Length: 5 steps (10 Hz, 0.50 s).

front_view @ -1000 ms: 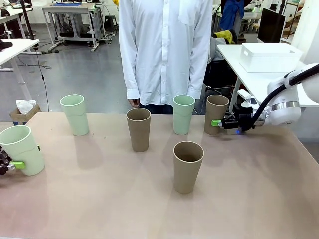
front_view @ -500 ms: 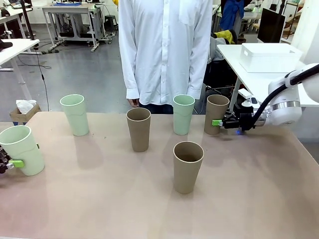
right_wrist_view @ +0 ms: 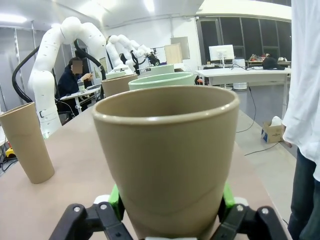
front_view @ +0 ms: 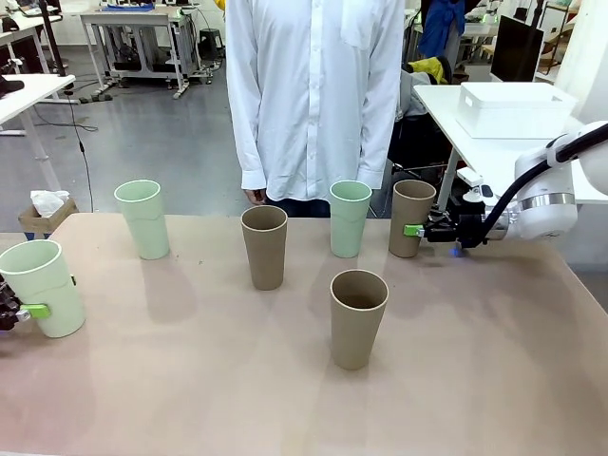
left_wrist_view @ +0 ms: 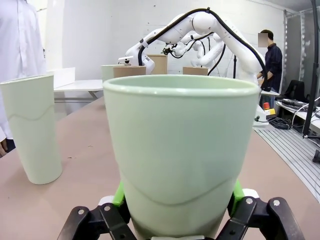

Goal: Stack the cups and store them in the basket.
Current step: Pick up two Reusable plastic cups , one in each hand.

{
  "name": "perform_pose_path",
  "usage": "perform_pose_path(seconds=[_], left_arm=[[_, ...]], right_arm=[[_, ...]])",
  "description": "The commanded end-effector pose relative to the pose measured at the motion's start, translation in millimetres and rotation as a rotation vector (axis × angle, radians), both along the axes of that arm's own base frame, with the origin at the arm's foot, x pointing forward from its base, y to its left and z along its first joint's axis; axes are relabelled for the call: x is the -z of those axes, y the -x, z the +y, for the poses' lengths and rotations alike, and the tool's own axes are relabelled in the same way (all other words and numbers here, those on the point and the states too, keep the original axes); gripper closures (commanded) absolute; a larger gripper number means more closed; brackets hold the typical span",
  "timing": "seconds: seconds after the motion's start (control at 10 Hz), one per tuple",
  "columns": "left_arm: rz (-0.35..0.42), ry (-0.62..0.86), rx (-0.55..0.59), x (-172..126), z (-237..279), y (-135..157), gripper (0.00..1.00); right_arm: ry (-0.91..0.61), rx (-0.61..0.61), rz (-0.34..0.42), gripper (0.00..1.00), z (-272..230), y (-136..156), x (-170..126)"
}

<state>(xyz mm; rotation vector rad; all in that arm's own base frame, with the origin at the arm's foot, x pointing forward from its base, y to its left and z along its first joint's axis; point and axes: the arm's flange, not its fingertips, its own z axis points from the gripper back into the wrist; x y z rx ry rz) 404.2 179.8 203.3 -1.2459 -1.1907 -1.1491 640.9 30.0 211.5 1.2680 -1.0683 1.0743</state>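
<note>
My left gripper (front_view: 21, 312) is shut on a mint green cup (front_view: 43, 285) at the table's left edge; the cup leans slightly. In the left wrist view that cup (left_wrist_view: 182, 155) sits between the green pads (left_wrist_view: 119, 194). At the far right my right gripper (front_view: 420, 230) is shut on a tan cup (front_view: 412, 217), which in the right wrist view (right_wrist_view: 167, 155) stands between the fingers. Standing free are a green cup (front_view: 142, 218), a tan cup (front_view: 264, 245), a green cup (front_view: 350, 217) and a tan cup (front_view: 358, 316). The white basket (front_view: 513, 109) rests on a side table at far right.
A person in a white shirt (front_view: 313, 95) stands at the far edge of the table, arms down. The table's near half around the front tan cup is open surface. A white side table (front_view: 475, 142) lies beyond the right arm.
The right gripper has crept slightly up, but not its tan cup. The left gripper has shifted a touch upward, but not its green cup. The free cups and the person are unchanged.
</note>
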Motion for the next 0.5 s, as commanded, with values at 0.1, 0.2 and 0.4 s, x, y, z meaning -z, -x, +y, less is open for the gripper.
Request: perform_pose_path(seconds=[0.1,0.2,0.4], left_arm=[[-0.043,0.002,0.018,4.9,-1.7,13.6,0.24],[-0.044,0.007,0.017,4.8,-2.1,13.1,0.56],[-0.003,0.001,0.005,-0.2,1.1,1.5,0.43]], right_arm=[[-0.033,0.005,-0.005,0.26,0.5,0.1,-2.5],[-0.031,0.003,-0.005,0.60,0.1,0.4,-2.2],[-0.003,-0.002,0.001,0.46,0.0,0.4,0.5]])
